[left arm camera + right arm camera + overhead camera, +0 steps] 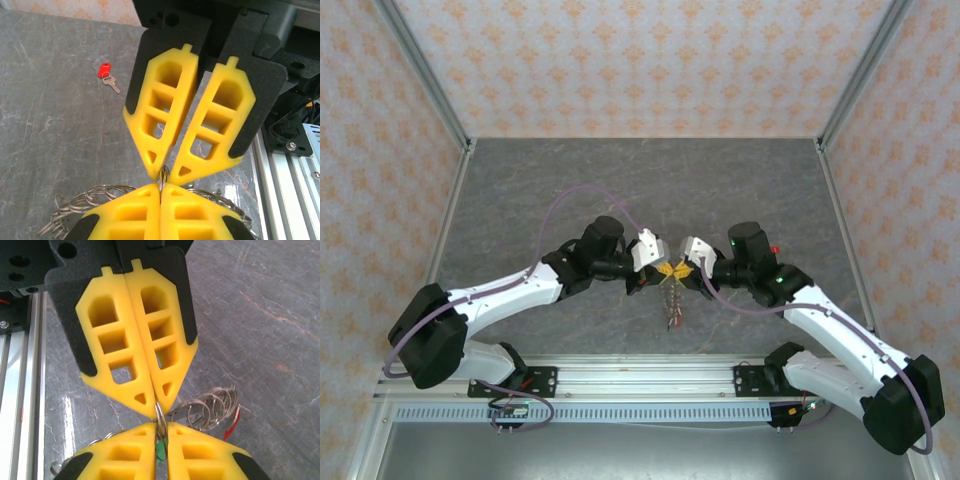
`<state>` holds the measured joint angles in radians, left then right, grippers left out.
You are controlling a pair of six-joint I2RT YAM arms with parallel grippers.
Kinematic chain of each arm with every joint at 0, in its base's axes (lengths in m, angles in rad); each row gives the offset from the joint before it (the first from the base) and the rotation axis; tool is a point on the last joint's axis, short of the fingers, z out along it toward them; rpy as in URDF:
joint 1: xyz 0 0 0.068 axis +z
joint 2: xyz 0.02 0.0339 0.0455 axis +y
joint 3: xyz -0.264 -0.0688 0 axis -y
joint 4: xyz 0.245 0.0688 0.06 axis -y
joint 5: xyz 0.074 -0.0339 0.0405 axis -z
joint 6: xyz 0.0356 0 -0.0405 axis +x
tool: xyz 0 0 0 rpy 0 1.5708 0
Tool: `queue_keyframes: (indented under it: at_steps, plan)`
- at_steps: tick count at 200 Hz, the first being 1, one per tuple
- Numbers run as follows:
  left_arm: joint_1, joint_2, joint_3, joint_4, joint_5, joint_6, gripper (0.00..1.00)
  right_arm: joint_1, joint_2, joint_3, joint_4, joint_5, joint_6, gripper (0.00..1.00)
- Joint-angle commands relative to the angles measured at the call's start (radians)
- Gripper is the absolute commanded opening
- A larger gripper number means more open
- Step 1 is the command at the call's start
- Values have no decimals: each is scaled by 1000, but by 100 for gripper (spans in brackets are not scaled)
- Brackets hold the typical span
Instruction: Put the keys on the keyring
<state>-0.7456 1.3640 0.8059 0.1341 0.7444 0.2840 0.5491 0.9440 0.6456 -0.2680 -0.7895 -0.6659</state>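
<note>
A grey marbled counter [620, 190] fills a walled cell, and two white arms reach in from its near edge and meet nose to nose at the middle

The left tool [655, 268] and the right tool [688, 270] face each other tip to tip, almost touching. In the left wrist view the left tool [160, 186] is clenched, its yellow fingers pressed flat together. Opposite it, the right tool [163, 175] makes a narrow V that closes only at the tips. In the right wrist view the right tool [160, 427] has a thin slit between its fingers, and the left tool [157, 410] is shut along its whole length

The keyring [672, 305] is held up off the counter between them, and both tools seem to nip one thin loop of its wire. That loop runs in line with both finger seams. The rest of the keyring [100, 192] hangs as a bunch of coils, trailing from the pinch toward the near edge, so neither arm is nearer. Its coils [210, 407] fan out beside the right tool

A green key [160, 452] sits in the right tool's slit, on or against the wire. A loose red key [106, 75] lies flat on the counter, well away from both tools
</note>
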Motion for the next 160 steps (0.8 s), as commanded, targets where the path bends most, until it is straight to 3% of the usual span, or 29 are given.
queue_keyframes:
  at_steps: [1,63,111,132,160]
  plan:
    - [23,-12,-16,196,44,-103,0,-6,-22,-52,131,-50,73,13]
    - [23,-14,-4,176,116,-110,0,-68,-19,-108,320,-152,182,11]
    - [23,-14,-2,179,116,-114,0,-80,-17,-108,327,-178,197,8]
    - [23,-14,-2,178,119,-112,0,-80,-13,-110,348,-185,214,14]
    - [23,-13,2,166,121,-108,0,-84,-7,-112,368,-175,218,15]
